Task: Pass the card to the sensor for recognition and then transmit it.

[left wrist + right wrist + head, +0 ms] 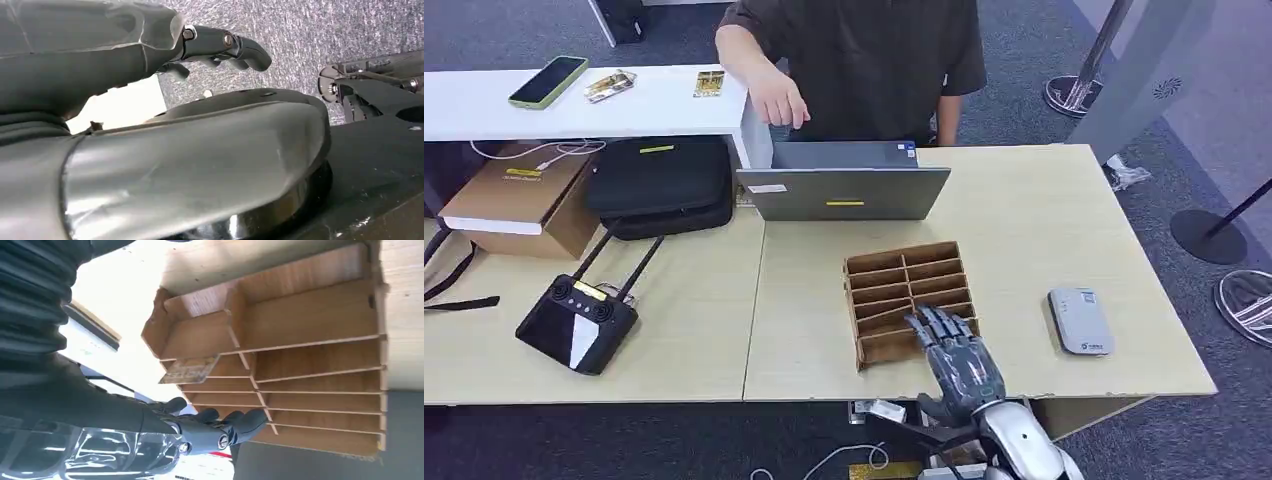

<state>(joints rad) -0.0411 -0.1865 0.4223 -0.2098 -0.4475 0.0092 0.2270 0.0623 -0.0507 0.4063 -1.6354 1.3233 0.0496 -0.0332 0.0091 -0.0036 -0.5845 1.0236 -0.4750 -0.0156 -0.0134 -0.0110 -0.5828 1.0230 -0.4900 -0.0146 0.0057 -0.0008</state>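
Table: I see a pale wooden tabletop [1044,230]; grey flat sensor pad [1081,321] near its right edge
Rack: brown slotted wooden card rack [911,300]; right hand [957,358] hovers over its near corner, fingers apart, empty
Card: thin printed card [191,371] leaning in a rack slot; I judge it light, stiff, slick; pinch the exposed edge
Left hand: dark left hand [220,47] hangs over carpet, fingers extended, nothing held

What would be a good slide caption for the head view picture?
Robot's right hand reaches over a wooden slotted card rack, grey card sensor waiting beside it.

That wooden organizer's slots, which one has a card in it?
In the wooden organizer, the card sits in the second slot from the near end, in the column on the right hand's side. The other slots look bare.
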